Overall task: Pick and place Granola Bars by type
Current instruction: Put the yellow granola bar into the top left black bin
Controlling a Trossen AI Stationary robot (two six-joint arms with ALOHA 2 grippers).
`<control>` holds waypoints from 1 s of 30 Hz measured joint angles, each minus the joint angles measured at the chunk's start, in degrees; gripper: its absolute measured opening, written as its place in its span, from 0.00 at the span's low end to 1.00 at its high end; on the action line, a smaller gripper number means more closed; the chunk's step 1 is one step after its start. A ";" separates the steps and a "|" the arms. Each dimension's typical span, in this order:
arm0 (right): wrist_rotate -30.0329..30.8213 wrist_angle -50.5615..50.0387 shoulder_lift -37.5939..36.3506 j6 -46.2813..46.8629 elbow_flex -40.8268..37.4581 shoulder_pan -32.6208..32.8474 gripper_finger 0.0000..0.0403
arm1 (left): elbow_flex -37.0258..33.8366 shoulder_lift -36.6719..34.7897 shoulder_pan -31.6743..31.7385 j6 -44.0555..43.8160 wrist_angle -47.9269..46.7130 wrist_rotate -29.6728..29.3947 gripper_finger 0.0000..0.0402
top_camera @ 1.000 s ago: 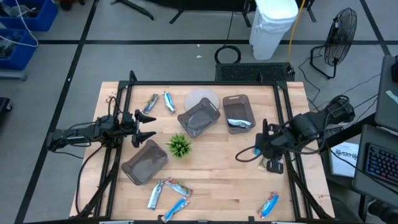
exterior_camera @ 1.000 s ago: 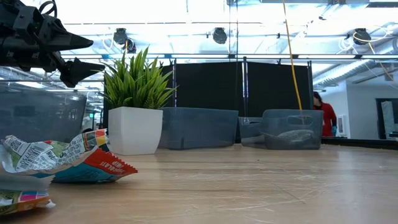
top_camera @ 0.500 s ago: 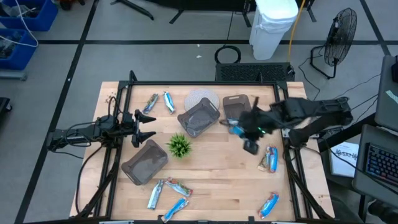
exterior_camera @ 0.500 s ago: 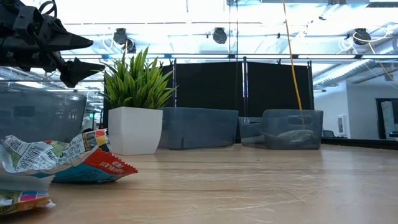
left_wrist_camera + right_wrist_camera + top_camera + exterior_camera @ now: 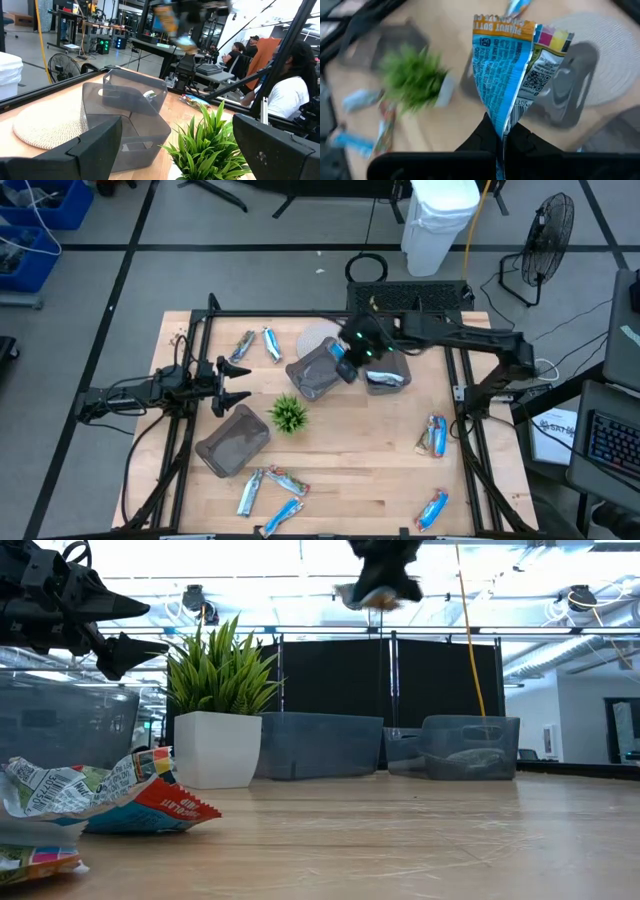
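plant (image 5: 415,80) blurred, right claw (image 5: 378,585) cropped at top edge

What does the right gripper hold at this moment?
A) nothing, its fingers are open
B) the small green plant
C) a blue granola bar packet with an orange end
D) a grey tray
C: the right gripper is shut on a blue granola bar packet with an orange end, above the grey trays.
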 joint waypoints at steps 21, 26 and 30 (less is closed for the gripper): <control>1.79 12.10 16.65 2.66 -0.02 -9.95 0.00 | 0.01 0.00 -0.01 0.00 0.00 0.00 0.94; 1.61 12.09 18.81 0.98 -0.02 -9.91 0.00 | 0.01 0.00 -0.02 0.00 0.01 0.00 0.94; 1.62 11.67 20.29 -0.28 -0.02 -9.36 0.00 | 0.00 0.01 -0.01 -0.01 0.01 0.00 0.94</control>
